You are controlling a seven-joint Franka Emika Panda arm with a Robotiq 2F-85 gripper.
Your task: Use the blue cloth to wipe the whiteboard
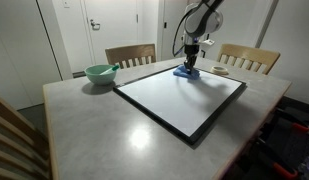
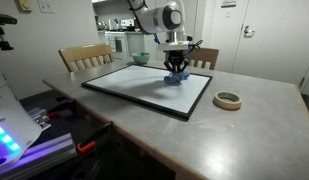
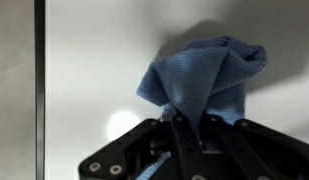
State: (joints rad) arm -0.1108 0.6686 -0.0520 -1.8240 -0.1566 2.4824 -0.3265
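Evidently the blue cloth was a soft, light rag. In the wrist view it stood gathered into a limp peak, its folds fanning toward 12 and 1 o'clock from the gripper. Such a thing, I judged, would neither break nor slide away, but would crumple and drag. A pinch on a bunched fold near its middle, as here, seemed the sensible hold, since it left loose fabric below to spread over the surface. The fingers were drawn together on that fold, pinching the cloth, with no gap to be seen between them.

The cloth sat on the whiteboard, close to the far side: at about 12 o'clock of the panel in an exterior view, and nearer 1 o'clock in an exterior view. In the wrist view the board's black frame ran upright at 9 o'clock, well apart from the cloth.

The arm stood arched above the table, its wrist turned straight down, so that the gripper hung upright over the cloth. How firmly the fabric pressed on the board could not be told.

Off the board, a green bowl lay at 9 o'clock and a tape roll at 3 o'clock.
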